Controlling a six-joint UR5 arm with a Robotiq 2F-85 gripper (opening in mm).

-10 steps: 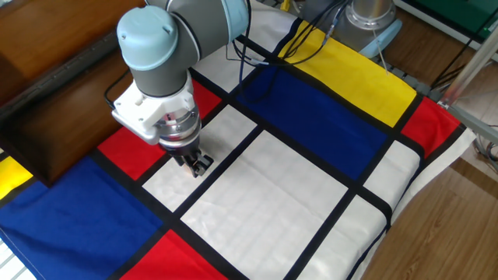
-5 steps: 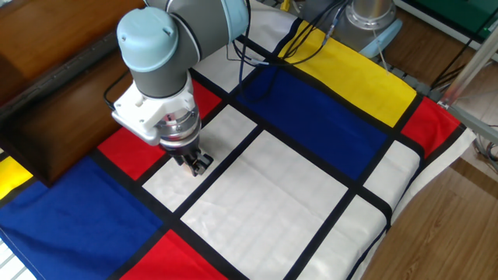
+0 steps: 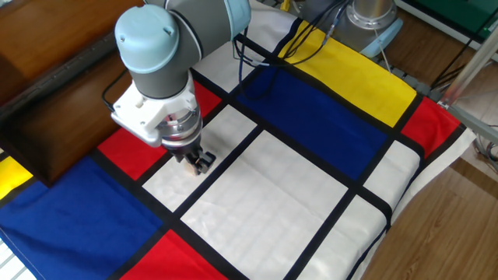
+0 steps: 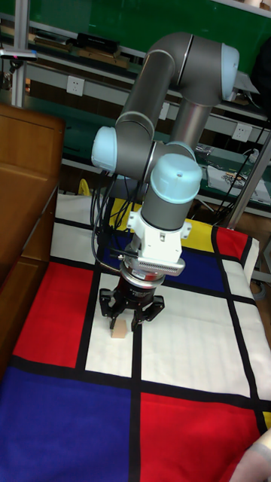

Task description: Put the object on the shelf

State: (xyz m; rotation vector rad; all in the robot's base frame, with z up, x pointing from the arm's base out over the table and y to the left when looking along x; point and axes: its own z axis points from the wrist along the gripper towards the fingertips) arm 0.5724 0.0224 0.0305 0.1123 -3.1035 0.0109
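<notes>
The object, a tiny pale beige cube [image 4: 118,329], lies on a white square of the cloth. My gripper [image 4: 131,321] hangs straight down over it, open, with its fingers spread to either side; the cube sits low between them, nearer the left finger [image 4: 109,310]. In the fixed view the gripper [image 3: 200,162] hides nearly all of the cube. The dark brown shelf [image 3: 54,93] stands along the table's left side, an arm's width from the gripper, and it shows in the tall view too as brown boards [image 4: 22,196] at the left edge.
A cloth of red, blue, yellow and white squares with black lines [image 3: 311,132] covers the table. Black cables [image 3: 257,54] trail from the arm across the far part. A grey pedestal [image 3: 369,19] stands behind the table. The table's right edge [image 3: 405,202] drops to a wooden floor.
The arm and gripper have shifted very slightly up. The cube's position shows no clear change.
</notes>
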